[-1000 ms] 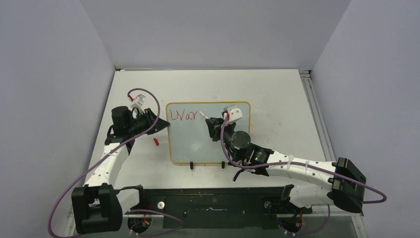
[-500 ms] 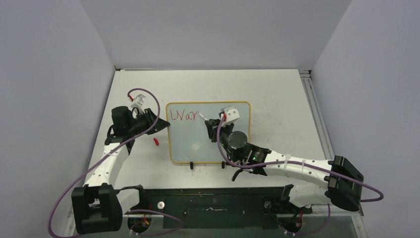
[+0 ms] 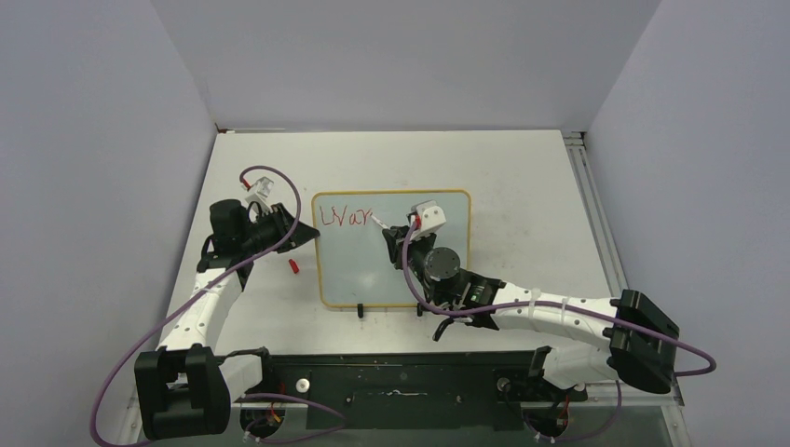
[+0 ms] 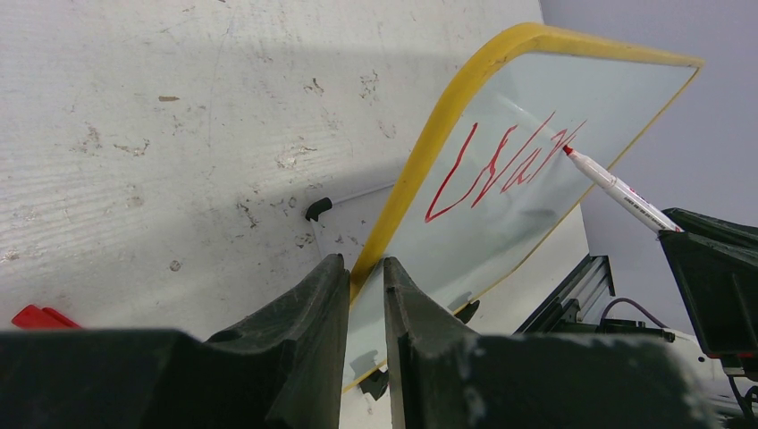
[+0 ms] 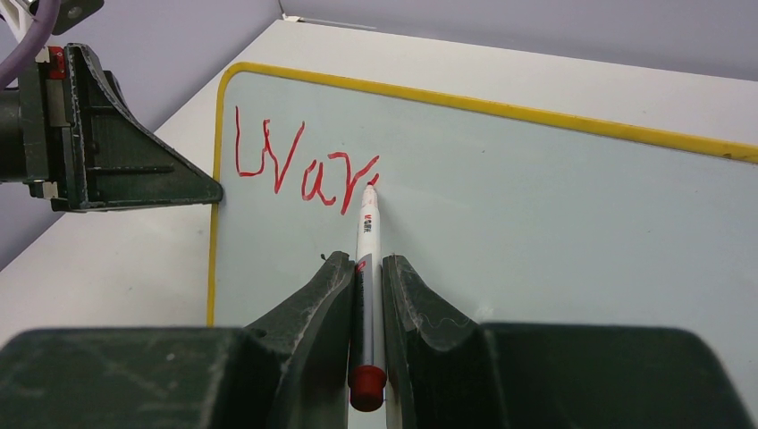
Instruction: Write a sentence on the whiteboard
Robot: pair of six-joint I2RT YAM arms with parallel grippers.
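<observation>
The whiteboard stands tilted on the table, pale with a yellow frame. On it the sentence reads "War" in red at the upper left, also in the wrist views. My left gripper is shut on the whiteboard's left edge. My right gripper is shut on a white marker with a red end. The marker's tip touches the whiteboard just right of the "r".
A red marker cap lies on the table left of the board. Two black feet prop the board's near edge. An aluminium rail runs along the table's right side. Grey walls enclose the table.
My right arm has shifted a little to the left, and the marker tip with it, staying by the "r". The left arm and the board have not moved.
</observation>
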